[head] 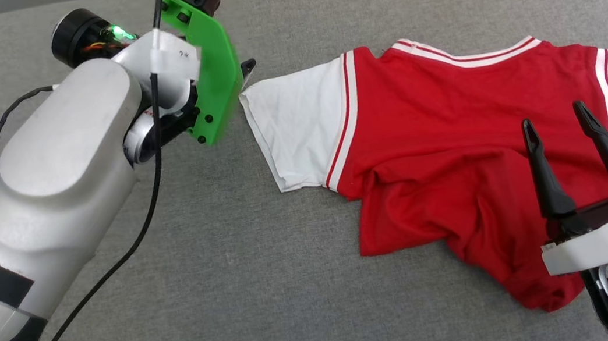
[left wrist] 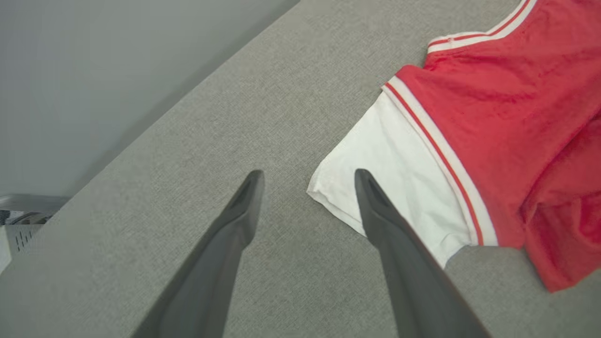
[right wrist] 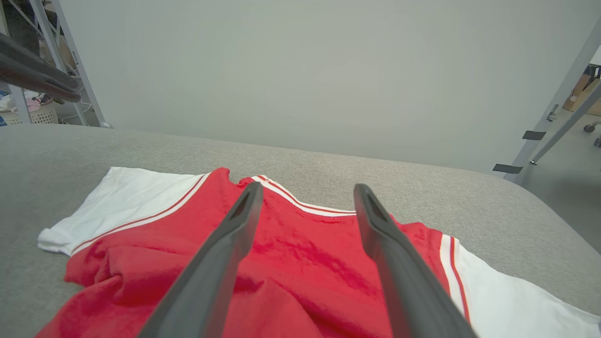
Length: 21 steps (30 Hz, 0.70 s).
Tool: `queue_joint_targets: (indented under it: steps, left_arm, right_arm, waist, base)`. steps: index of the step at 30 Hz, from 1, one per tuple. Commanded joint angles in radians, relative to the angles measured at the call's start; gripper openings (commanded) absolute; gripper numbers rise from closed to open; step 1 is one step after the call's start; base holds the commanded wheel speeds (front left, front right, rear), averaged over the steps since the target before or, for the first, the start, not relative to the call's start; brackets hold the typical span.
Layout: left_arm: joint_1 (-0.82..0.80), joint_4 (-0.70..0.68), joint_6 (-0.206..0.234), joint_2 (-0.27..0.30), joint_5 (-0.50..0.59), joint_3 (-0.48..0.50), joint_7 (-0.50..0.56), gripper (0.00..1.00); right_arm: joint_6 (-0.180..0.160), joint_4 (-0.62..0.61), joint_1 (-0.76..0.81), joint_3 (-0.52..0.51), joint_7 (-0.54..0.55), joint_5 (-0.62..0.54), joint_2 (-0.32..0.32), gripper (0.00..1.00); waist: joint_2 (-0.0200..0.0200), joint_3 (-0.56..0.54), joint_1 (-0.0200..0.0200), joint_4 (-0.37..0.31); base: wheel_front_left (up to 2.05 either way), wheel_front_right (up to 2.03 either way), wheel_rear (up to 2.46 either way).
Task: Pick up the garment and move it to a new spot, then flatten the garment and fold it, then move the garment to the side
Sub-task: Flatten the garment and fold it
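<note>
Garment [head: 438, 117] lies rumpled on grey surface [head: 234, 262]; left gripper [left wrist: 308, 174] released, empty, by left sleeve; right gripper [head: 554, 115] released, empty, over red body.

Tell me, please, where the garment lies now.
In the head view the garment lies crumpled on the grey surface, right of centre, under the right tool.

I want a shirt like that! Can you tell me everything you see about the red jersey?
The jersey is red, with white sleeves and red-and-white striped trim at the collar and shoulder seams. The fabric looks thin and soft. It lies spread on the grey surface, collar away from the robot, its lower part bunched and wrinkled. The open left gripper is by a sleeve's corner, the open right gripper over the red body; neither holds it.
</note>
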Motion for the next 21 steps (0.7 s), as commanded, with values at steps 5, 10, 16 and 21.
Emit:
queue_joint_targets:
  steps: [5,10,16,21]
  left_arm:
    - [-0.085,0.076,-0.003,0.002,-0.077,-0.131,0.080,1.00]
    - [-0.123,0.148,-0.003,-0.008,-0.132,-0.217,0.083,1.00]
    - [-0.100,0.200,-0.003,-0.009,-0.154,-0.288,0.128,1.00]
    - [-0.070,0.167,-0.003,0.021,-0.151,-0.302,0.146,0.00]
  right_arm:
    - [-0.001,-0.021,-0.052,0.025,-0.002,-0.017,0.009,1.00]
    - [-0.001,-0.029,-0.078,0.036,-0.002,-0.027,0.021,1.00]
    - [-0.001,-0.024,-0.093,0.040,-0.002,-0.032,0.033,1.00]
    - [-0.001,-0.027,-0.092,0.022,-0.002,-0.035,0.039,1.00]
  waist:
    - [0.0000,0.106,-0.0001,-0.076]
    - [0.0000,0.149,-0.0001,-0.103]
    - [0.0000,0.170,-0.0001,-0.118]
    - [0.0000,0.165,-0.0001,-0.112]
  base:
    - [0.00,0.00,0.00]
    - [0.00,0.00,0.00]
    - [0.00,0.00,0.00]
    - [0.00,0.00,0.00]
